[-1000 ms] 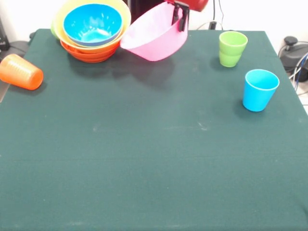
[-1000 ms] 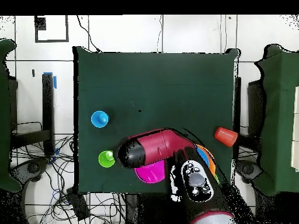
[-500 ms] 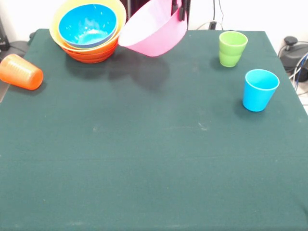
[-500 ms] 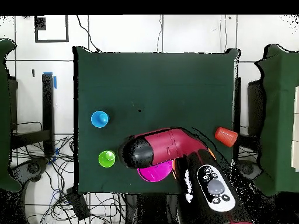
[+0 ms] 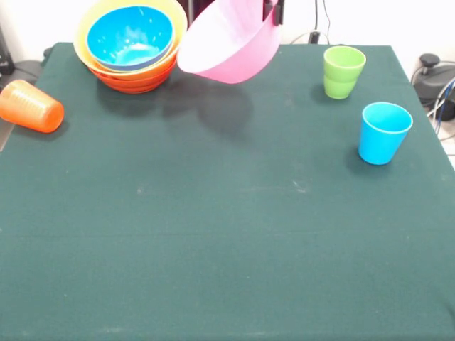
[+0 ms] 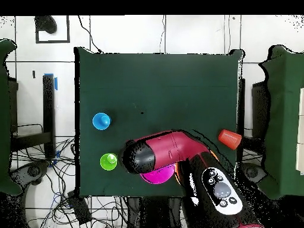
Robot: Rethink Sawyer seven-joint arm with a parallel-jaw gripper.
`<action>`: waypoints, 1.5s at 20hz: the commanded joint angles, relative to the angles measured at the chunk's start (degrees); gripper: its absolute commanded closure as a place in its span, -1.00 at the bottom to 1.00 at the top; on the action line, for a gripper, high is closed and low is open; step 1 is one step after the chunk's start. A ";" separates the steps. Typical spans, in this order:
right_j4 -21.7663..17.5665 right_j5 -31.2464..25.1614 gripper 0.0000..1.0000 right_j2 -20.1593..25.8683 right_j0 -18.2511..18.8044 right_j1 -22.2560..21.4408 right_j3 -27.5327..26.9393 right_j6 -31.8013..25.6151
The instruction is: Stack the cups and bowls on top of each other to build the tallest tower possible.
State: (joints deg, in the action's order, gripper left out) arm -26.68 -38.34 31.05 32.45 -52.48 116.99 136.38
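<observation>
Claw pinching pink bowl by rim, tilted, aloft. Could slip free, or clip bowl stack just beside.

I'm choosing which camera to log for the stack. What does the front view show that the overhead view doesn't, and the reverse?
Only the front view shows the nested bowls, blue inside yellow and orange, and the gripper clamped on the pink bowl's rim, lifting it clear of the table. Only the overhead view shows the red arm, which covers most of that bowl. Both show the green cup, the blue cup and the tipped orange cup.
</observation>
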 commanded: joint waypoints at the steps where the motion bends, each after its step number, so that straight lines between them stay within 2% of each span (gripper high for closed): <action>1: -1.26 -6.32 1.00 5.66 2.26 -0.71 3.96 -15.29; 4: -1.30 -5.60 1.00 6.93 3.61 -1.22 5.23 -15.09; 6: 0.26 -6.64 1.00 9.00 6.01 -3.05 6.61 -16.70; 9: 4.36 -9.49 1.00 13.79 11.11 -6.51 8.66 -20.40; 12: 9.56 -11.74 1.00 19.66 17.05 -11.99 12.14 -23.67; 13: 10.88 -12.10 1.00 20.81 18.18 -13.24 13.18 -23.40; 14: 12.35 -13.18 1.00 20.86 18.39 -16.25 14.33 -22.95; 15: 12.17 -14.06 1.00 20.55 17.85 -18.01 14.42 -22.68; 16: 10.86 -16.16 1.00 18.34 15.13 -20.30 13.85 -20.67; 17: 9.97 -17.09 1.00 17.62 13.68 -21.30 13.51 -19.23; 18: 8.01 -19.00 1.00 15.87 10.42 -22.00 12.32 -15.82; 20: 5.92 -21.83 1.00 14.59 6.67 -21.81 10.24 -11.50; 22: 5.42 -23.63 1.00 14.23 4.90 -21.40 8.98 -9.47; 25: 5.43 -25.16 1.00 13.71 3.79 -20.60 7.52 -8.93; 30: 7.04 -24.17 1.00 13.02 5.31 -21.06 8.26 -12.44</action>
State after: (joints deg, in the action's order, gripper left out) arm -17.80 -58.48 44.57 37.53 -73.86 124.93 131.85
